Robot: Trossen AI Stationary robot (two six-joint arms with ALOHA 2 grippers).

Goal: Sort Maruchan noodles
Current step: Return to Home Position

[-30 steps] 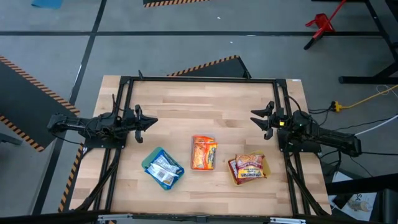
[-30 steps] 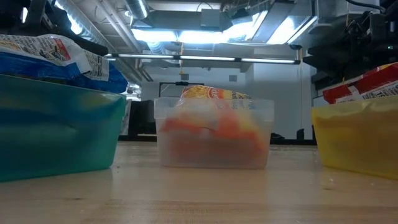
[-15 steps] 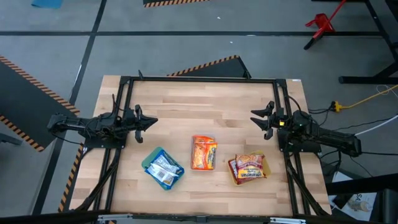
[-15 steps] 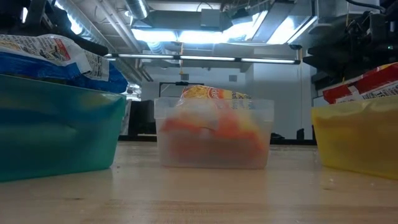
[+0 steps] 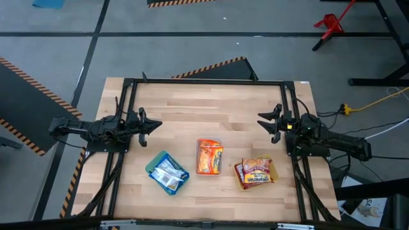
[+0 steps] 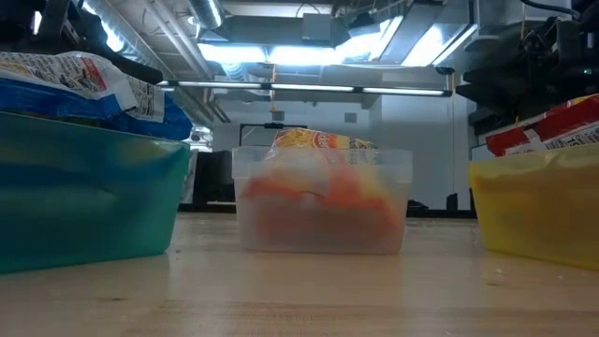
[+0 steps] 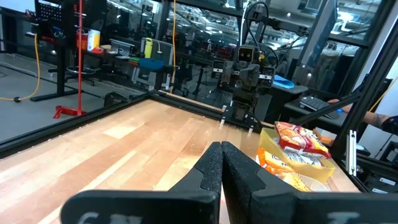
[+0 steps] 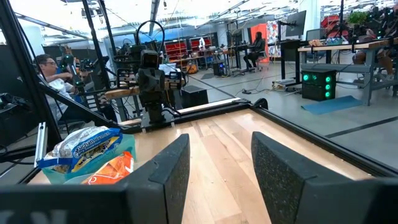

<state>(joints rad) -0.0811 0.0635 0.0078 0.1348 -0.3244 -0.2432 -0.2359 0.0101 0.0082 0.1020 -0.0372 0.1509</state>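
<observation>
The noodle packets lie in three shallow trays along the near half of the table. Blue-white packets [image 5: 168, 172] sit in the teal tray [image 6: 84, 192]. Orange packets [image 5: 209, 156] fill the clear tray [image 6: 323, 201]. Red packets [image 5: 255, 171] are in the yellow tray [image 6: 538, 211]. My left gripper [image 5: 155, 124] hovers at the table's left side, beyond the teal tray, its fingers shut [image 7: 221, 171] on nothing. My right gripper [image 5: 263, 122] hovers at the right side, beyond the yellow tray, its fingers open [image 8: 217, 168] and holding nothing.
A black metal frame [image 5: 208, 81] runs along the table's far edge and down both sides. Bare wood [image 5: 208, 108] lies between the two grippers and across the far half. The low view shows a lit room behind the trays.
</observation>
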